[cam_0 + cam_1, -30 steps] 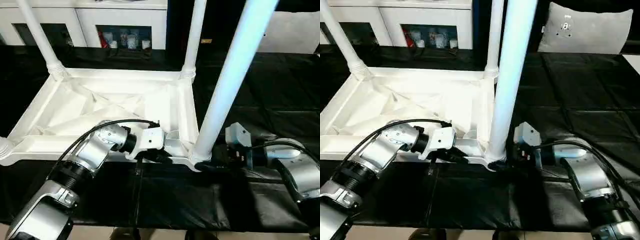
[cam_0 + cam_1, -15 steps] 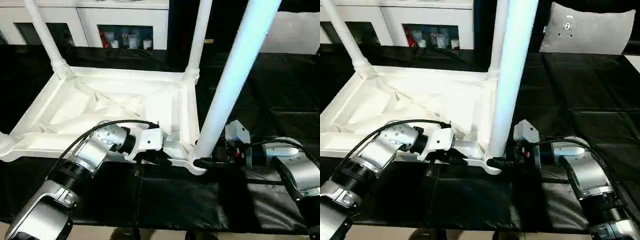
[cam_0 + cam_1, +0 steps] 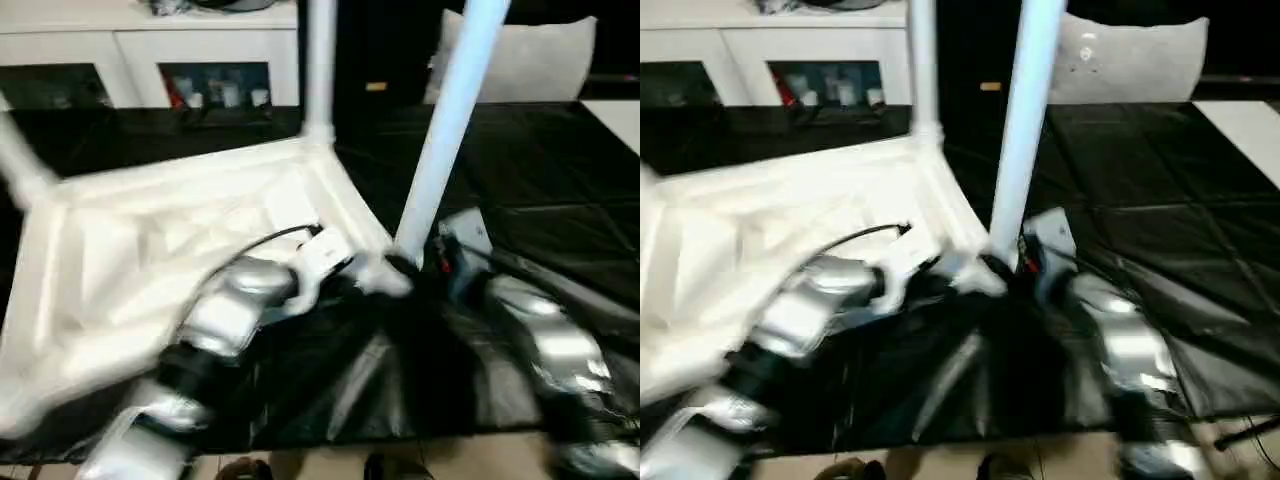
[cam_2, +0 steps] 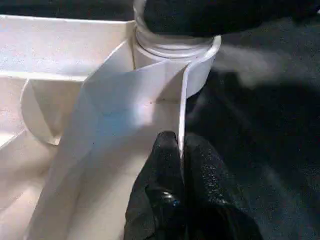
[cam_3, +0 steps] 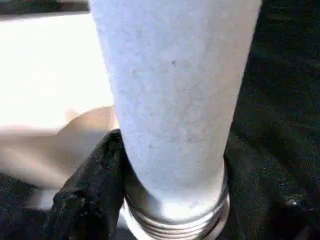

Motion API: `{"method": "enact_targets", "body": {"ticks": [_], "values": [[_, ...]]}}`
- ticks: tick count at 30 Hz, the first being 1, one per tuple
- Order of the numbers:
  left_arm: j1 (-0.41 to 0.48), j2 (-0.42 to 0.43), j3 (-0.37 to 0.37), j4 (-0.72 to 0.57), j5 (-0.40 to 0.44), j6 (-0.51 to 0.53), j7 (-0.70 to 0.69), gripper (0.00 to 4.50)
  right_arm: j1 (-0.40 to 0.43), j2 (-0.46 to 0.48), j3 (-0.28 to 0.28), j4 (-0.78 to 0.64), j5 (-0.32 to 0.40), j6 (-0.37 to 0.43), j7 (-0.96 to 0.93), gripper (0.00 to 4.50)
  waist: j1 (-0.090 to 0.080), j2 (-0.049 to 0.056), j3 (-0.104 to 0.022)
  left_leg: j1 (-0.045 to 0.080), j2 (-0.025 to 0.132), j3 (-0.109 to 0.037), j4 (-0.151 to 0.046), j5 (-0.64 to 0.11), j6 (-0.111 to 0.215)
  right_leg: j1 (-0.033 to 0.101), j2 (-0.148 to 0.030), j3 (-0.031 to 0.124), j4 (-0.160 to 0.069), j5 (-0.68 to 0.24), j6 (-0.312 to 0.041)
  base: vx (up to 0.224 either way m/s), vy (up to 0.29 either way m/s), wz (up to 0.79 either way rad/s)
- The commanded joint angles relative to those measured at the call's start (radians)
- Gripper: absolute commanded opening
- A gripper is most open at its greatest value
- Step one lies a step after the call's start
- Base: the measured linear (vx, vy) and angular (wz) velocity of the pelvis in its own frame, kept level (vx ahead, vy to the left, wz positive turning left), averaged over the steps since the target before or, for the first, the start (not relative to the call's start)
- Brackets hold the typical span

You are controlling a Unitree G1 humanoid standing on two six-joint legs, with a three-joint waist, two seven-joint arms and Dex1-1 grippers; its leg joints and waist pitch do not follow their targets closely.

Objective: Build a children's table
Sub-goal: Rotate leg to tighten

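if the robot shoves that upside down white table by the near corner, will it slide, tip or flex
The children's table probably slides or pivots: its top lies flat on the smooth black cover. Tipping seems unlikely with that wide base, though the upright near leg offers leverage. The thin rim pinched by the left gripper may flex slightly; the ribbing suggests stiffness.

The children's table point(image 3: 170, 250) lies upside down on the desk point(image 3: 560, 180), legs pointing up. Taking its near right corner socket point(image 4: 175, 55) as the landmark: a leg point(image 3: 445, 130) stands in that socket. The left hand point(image 4: 180, 165) sits just left of the socket, pinching the thin rim wall that runs into it. The right hand point(image 5: 150, 165) is at the socket's right side, a finger on each side of the leg's base. Another leg point(image 3: 320, 70) rises from the far corner behind the socket. A cabinet point(image 3: 150, 50) stands beyond the desk.
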Motion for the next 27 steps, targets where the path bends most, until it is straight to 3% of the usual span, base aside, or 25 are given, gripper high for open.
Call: {"method": "enact_targets", "body": {"ticks": [1,2,3,5,10,14,16,17,18,22,25,27], "values": [[-0.052,-0.094,0.024,-0.062,-0.032,-0.024,0.112,0.0,0.01,0.061,0.042,0.082,-0.001,0.052,-0.07,2.56,-0.001,-0.014,-0.055,0.012,0.04,-0.046,-0.085,-0.411,-0.007,0.029,-0.058,0.02,-0.104,-0.657,-0.079,0.0,0.0,0.0],[-0.055,-0.097,0.02,-0.059,-0.023,-0.031,0.122,0.0,0.008,0.064,0.046,0.085,-0.011,0.039,-0.075,2.56,-0.003,-0.011,-0.058,0.011,0.041,-0.045,-0.087,-0.396,0.005,0.03,-0.055,0.021,-0.104,-0.597,-0.09,0.0,0.0,0.0],[-0.057,-0.094,0.014,-0.057,-0.016,-0.039,0.124,0.0,0.008,0.064,0.05,0.086,-0.015,0.028,-0.074,2.91,-0.002,-0.012,-0.059,0.008,0.042,-0.041,-0.088,-0.383,0.017,0.03,-0.053,0.024,-0.103,-0.546,-0.102,0.0,0.0,0.0],[-0.056,-0.08,-0.002,-0.058,-0.007,-0.05,0.113,0.0,0.014,0.066,0.053,0.075,-0.006,0.012,-0.059,3.26,0.002,-0.011,-0.06,0.012,0.041,-0.035,-0.087,-0.377,0.032,0.026,-0.053,0.028,-0.101,-0.516,-0.118,0.0,0.0,0.0],[-0.047,-0.022,-0.017,-0.061,0.02,-0.07,0.076,0.0,0.036,0.055,0.035,0.036,-0.001,-0.023,-0.027,3.61,0.012,-0.009,-0.065,0.008,0.045,-0.029,-0.089,-0.315,0.048,0.033,-0.052,0.036,-0.087,-0.396,-0.164,0.0,0.0,0.0],[-0.047,0.025,-0.028,-0.048,0.029,-0.096,0.054,0.0,0.049,0.012,0.012,0.016,0.02,-0.061,0.015,3.97,0.013,-0.008,-0.073,-0.001,0.046,-0.026,-0.083,-0.243,0.072,0.044,-0.052,0.036,-0.069,-0.287,-0.206,0.013,-0.005,0.0],[-0.046,0.085,-0.048,-0.024,0.024,-0.155,-0.015,0.0,0.065,-0.053,0.002,-0.007,0.035,-0.1,0.105,4.11,0.021,-0.005,-0.083,0.001,0.046,-0.023,-0.073,-0.185,0.094,0.045,-0.052,0.037,-0.061,-0.203,-0.225,0.0,0.0,0.0],[-0.046,0.102,-0.054,-0.017,0.025,-0.178,-0.033,0.0,0.072,-0.076,0.007,-0.015,0.041,-0.108,0.15,4.11,0.024,-0.005,-0.085,-0.004,0.046,-0.021,-0.068,-0.136,0.116,0.047,-0.049,0.037,-0.049,-0.127,-0.245,0.0,0.0,0.0],[-0.044,0.123,-0.063,-0.011,0.024,-0.196,-0.064,0.0,0.079,-0.109,0.018,-0.023,0.039,-0.123,0.198,4.32,0.028,-0.005,-0.083,-0.005,0.046,-0.019,-0.066,-0.121,0.133,0.046,-0.048,0.037,-0.046,-0.091,-0.261,0.0,0.0,0.0],[-0.038,0.171,-0.087,0.005,0.018,-0.28,-0.156,0.0,0.093,-0.178,0.029,-0.038,0.045,-0.149,0.308,4.47,0.042,-0.004,-0.086,-0.002,0.047,-0.017,-0.061,-0.096,0.158,0.048,-0.048,0.036,-0.039,-0.058,-0.282,0.0,0.0,0.0],[-0.023,0.258,-0.129,0.017,-0.012,-0.408,-0.342,0.0,0.094,-0.291,0.045,-0.06,0.086,-0.17,0.488,4.47,0.053,-0.004,-0.08,0.005,0.052,-0.018,-0.065,-0.159,0.138,0.044,-0.05,0.036,-0.047,-0.158,-0.273,0.0,0.0,0.0],[-0.021,0.275,-0.14,0.028,-0.023,-0.447,-0.392,0.0,0.092,-0.321,0.058,-0.06,0.086,-0.182,0.535,4.47,0.059,-0.006,-0.078,0.01,0.056,-0.014,-0.068,-0.184,0.121,0.039,-0.05,0.041,-0.048,-0.185,-0.265,0.0,0.0,0.0]]}}
